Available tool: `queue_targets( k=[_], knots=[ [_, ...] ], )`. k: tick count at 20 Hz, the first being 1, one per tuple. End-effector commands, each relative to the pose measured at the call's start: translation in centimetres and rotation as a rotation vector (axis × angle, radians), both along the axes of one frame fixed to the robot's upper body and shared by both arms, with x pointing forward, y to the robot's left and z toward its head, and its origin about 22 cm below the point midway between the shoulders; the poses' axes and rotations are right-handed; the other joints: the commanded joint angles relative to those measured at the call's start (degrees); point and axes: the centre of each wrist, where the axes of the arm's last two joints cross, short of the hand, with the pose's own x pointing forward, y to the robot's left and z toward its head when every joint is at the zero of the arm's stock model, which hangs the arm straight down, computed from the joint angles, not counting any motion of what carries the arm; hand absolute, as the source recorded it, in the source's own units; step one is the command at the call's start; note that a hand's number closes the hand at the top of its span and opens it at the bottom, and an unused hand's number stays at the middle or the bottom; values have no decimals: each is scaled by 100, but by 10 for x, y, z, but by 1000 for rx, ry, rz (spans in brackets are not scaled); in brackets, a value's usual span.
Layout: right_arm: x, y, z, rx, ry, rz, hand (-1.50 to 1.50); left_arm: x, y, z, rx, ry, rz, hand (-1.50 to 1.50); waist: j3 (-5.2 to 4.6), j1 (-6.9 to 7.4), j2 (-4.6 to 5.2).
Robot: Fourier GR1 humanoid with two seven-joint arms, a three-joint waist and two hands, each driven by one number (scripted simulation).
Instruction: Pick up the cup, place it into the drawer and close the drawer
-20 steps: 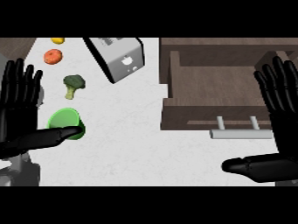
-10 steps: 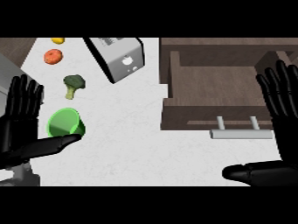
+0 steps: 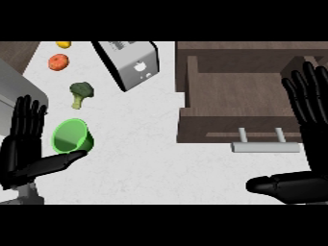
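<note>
Yellow round fruit (image 3: 64,44): only its lower part shows, beyond the orange round fruit (image 3: 58,62), cut by the view's top edge.
Silver toaster-like box (image 3: 129,64): its far end is cut off at the top edge.
Open dark wooden drawer (image 3: 241,91): its right front corner is covered by the black right hand (image 3: 315,139).
Green plastic cup (image 3: 72,137): its lower rim is hidden behind the thumb of the black left hand (image 3: 20,149).
Grey slab beside the cup (image 3: 3,103): runs off the left edge; what it is cannot be told.

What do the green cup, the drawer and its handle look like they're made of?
The cup looks like plastic: one bright, even green with a soft sheen. The drawer looks like dark wood with a matte finish, since faint grain streaks run along its panels. The handle looks like brushed metal, a pale grey bar on two posts, though painted plastic is possible.
</note>
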Motion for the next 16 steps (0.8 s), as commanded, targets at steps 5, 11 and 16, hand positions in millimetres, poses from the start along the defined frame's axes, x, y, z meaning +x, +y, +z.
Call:
queue_targets(
  k=[5, 11, 16],
  knots=[
    [-7, 3, 6, 16, -15, -9, -150, 2, 25, -51, -4, 35, 10, -150, -2, -14, 2],
    [-11, -3, 8, -10, 0, 12, -150, 2, 24, -79, 0, 55, 33, -150, -1, -14, 2],
    [-1, -1, 8, 1, -2, 6, -150, 8, 25, -94, -31, 89, 5, -150, -1, -13, 4]
  ],
)
